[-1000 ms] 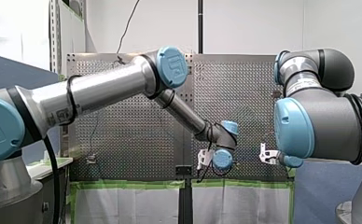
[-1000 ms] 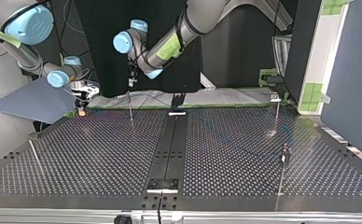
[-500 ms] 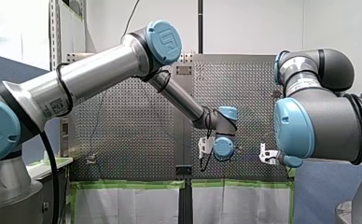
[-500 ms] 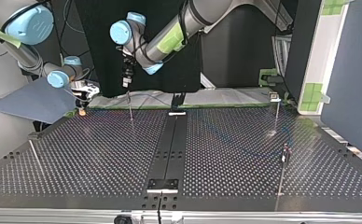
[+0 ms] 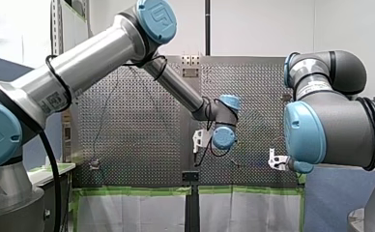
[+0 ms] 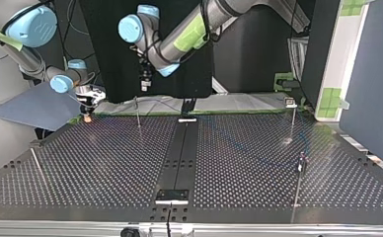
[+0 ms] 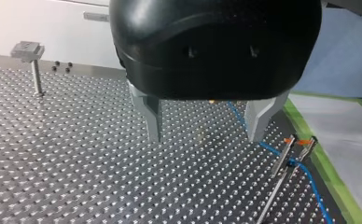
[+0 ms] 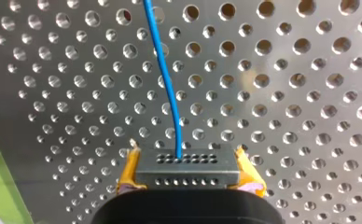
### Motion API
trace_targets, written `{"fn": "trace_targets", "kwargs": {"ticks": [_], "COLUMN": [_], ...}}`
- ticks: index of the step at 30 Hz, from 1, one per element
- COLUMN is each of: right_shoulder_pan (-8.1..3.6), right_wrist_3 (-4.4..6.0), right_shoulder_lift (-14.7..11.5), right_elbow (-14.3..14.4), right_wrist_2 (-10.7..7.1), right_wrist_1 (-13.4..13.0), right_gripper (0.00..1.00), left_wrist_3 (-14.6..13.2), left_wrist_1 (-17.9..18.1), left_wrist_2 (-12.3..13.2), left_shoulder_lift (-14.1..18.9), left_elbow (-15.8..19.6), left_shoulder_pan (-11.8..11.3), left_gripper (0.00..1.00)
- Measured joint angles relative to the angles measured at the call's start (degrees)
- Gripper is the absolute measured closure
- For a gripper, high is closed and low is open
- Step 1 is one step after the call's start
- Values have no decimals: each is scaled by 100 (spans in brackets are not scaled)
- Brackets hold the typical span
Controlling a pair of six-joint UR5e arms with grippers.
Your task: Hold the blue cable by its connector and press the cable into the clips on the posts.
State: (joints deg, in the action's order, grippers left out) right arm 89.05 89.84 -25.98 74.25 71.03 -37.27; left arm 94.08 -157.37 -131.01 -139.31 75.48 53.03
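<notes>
In the right wrist view my right gripper [image 8: 187, 157] is shut with its yellow pads [image 8: 128, 172] on a grey perforated connector [image 8: 187, 169]. The blue cable [image 8: 168, 79] runs from that connector away over the perforated plate. In the top view this gripper [image 6: 87, 114] sits at the table's far left corner. My left gripper [image 7: 207, 136] hangs open above the plate, nothing between its metal fingers [image 7: 153, 116]. Beside its one finger the blue cable [image 7: 268, 150] passes a thin post with orange-tipped clips [image 7: 288, 148]. In the top view my left gripper [image 6: 143, 85] hovers above a thin post [image 6: 137, 111].
More posts stand on the table: one at the top view's far right [image 6: 293, 116], one nearer right [image 6: 301, 167], one at the left [image 6: 36, 165]. A black strip [image 6: 179, 153] runs down the table's middle. Green tape [image 7: 309, 140] lines the table's edge.
My left arm has lifted its elbow, and its open gripper has risen and shifted leftward in the front view. My right arm has stayed still.
</notes>
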Motion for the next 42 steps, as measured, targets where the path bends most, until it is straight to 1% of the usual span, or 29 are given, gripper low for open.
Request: {"fn": "trace_targets", "kwargs": {"ticks": [7,12,14,17,23,33,42], "right_shoulder_pan": [37,61,70,81,83,88,93], "right_wrist_3": [0,0,0,0,-6,-10,-26], "right_shoulder_lift": [0,0,0,0,0,0,-1], "right_elbow": [-8,-11,-12,-15,-18,-41,-54], "right_wrist_2": [0,0,0,0,-33,-59,-61], "right_wrist_1": [0,0,0,0,0,5,14], "right_gripper": [100,100,100,100,100,100,100], "left_wrist_3": [26,185,255,309,344,381,454], "left_wrist_1": [11,37,76,119,294,437,636], "left_wrist_2": [85,272,362,429,532,622,687], "left_shoulder_lift": [400,657,770,934,1258,1840,2345], "left_elbow": [401,658,772,935,1258,1841,2346], "left_shoulder_pan": [-25,-13,-8,-5,-25,32,45], "left_gripper": [13,13,13,13,13,13,13]}}
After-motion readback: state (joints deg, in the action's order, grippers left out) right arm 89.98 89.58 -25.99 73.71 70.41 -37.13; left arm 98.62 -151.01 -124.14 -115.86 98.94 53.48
